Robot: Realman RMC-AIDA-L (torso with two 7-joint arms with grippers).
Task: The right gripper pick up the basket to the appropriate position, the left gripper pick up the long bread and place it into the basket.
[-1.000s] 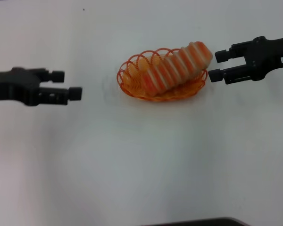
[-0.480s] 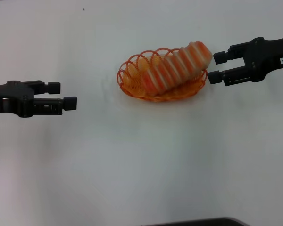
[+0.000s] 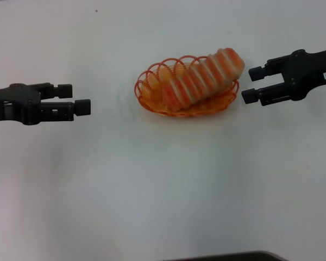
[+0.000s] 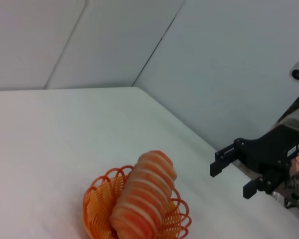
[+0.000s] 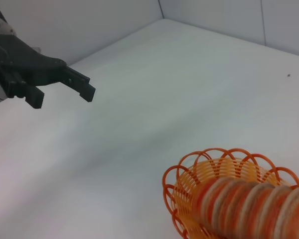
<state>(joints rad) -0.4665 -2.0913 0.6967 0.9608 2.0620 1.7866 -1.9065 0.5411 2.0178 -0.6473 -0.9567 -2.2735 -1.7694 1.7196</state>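
The orange wire basket [image 3: 152, 86] stands on the white table at the upper middle. The long bread [image 3: 201, 79], orange-red with cream stripes, lies in it, its right end propped over the rim. My right gripper [image 3: 252, 85] is open and empty, just right of the basket and clear of it. My left gripper [image 3: 74, 99] is open and empty, well to the left of the basket. The left wrist view shows the basket [image 4: 97, 206], the bread [image 4: 142, 199] and the right gripper [image 4: 234, 172]. The right wrist view shows the basket [image 5: 189, 179], the bread [image 5: 254, 206] and the left gripper [image 5: 65, 92].
The white table [image 3: 163, 185] spreads bare around the basket. A dark edge [image 3: 228, 256] shows at the bottom of the head view. Grey walls [image 4: 229, 59] stand behind the table.
My right gripper has shifted slightly toward the front, staying just right of the basket. My left gripper dipped, then rose slightly and stayed far left. The basket and bread have not moved.
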